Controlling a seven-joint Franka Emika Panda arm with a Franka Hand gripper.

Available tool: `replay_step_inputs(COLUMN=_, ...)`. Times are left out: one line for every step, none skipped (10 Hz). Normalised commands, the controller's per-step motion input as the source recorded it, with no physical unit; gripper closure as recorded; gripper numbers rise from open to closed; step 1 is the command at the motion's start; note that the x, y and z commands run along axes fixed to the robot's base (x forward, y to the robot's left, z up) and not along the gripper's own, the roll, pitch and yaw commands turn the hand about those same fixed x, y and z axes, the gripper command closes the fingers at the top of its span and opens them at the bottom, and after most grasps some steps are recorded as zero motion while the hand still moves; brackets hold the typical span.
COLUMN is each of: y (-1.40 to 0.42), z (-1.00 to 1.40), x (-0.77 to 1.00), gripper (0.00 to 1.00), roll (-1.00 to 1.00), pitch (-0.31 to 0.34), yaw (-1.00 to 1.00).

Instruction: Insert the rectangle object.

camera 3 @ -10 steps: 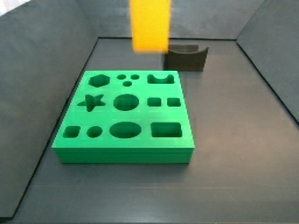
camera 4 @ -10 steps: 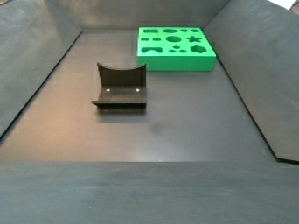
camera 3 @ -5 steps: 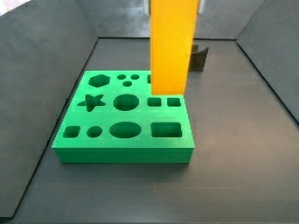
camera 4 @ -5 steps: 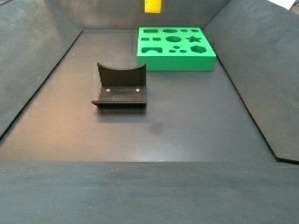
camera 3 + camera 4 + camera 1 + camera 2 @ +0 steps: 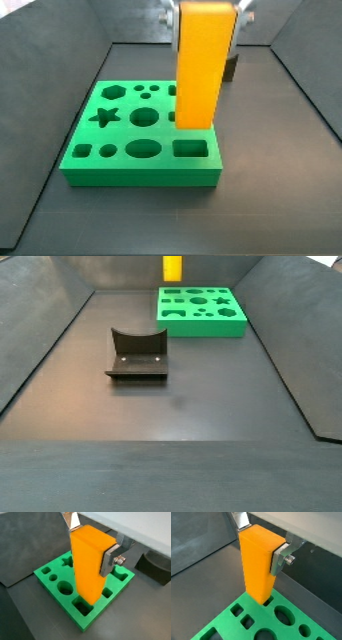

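The tall, smooth orange-yellow rectangular block is held upright by the pincer, whose flat silver fingers are pressed against opposite faces of its upper end, as is seen in both wrist views. The block is suspended above the flat green board with shaped holes, and its lower end is placed over the rectangular hole near one corner of the board; the tip has not entered that hole, since the opening is in full view and empty. In a side view the block is seen standing over the board, with the pincer at the top edge. The small dark grey holder with a notch is seen resting on the dark desk, well apart from the board.
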Motion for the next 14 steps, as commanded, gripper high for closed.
replay_step_inputs(y=-0.04, z=-0.35, x=0.0, gripper=1.0, roll=-0.17, pitch=0.0, yaw=0.03)
replay_step_inputs(y=-0.07, z=-0.42, x=0.0, gripper=1.0, roll=-0.07, pitch=0.0, yaw=0.05)
replay_step_inputs(y=-0.14, z=-0.4, x=0.05, gripper=1.0, roll=-0.06, pitch=0.026, yaw=0.03)
replay_step_inputs(y=-0.26, z=-0.3, x=0.18, gripper=1.0, roll=-0.03, pitch=0.049, yaw=0.0)
replay_step_inputs(y=-0.16, z=-0.16, x=0.08, gripper=1.0, roll=0.0, pitch=0.036, yaw=0.0)
replay_step_inputs(y=-0.12, z=-0.13, x=0.01, gripper=1.0, roll=0.0, pitch=0.014, yaw=0.0)
replay_step_inputs(y=-0.05, z=-0.09, x=0.0, gripper=1.0, roll=0.0, pitch=0.003, yaw=0.0)
replay_step_inputs(y=0.0, z=-0.08, x=0.0, gripper=1.0, roll=0.0, pitch=0.004, yaw=0.0)
replay_step_inputs(y=0.0, z=-0.14, x=0.0, gripper=1.0, roll=0.0, pitch=0.016, yaw=0.03)
replay_step_inputs(y=0.02, z=-0.14, x=0.0, gripper=1.0, roll=0.02, pitch=0.017, yaw=0.09)
replay_step_inputs(y=0.02, z=-0.13, x=0.0, gripper=1.0, roll=0.02, pitch=0.021, yaw=0.07)
replay_step_inputs(y=0.0, z=-0.21, x=0.0, gripper=1.0, roll=0.0, pitch=0.004, yaw=0.04)
replay_step_inputs(y=-0.01, z=-0.35, x=0.0, gripper=1.0, roll=0.0, pitch=0.0, yaw=0.01)
replay_step_inputs(y=-0.09, z=-0.46, x=0.0, gripper=1.0, roll=0.01, pitch=0.0, yaw=0.0)
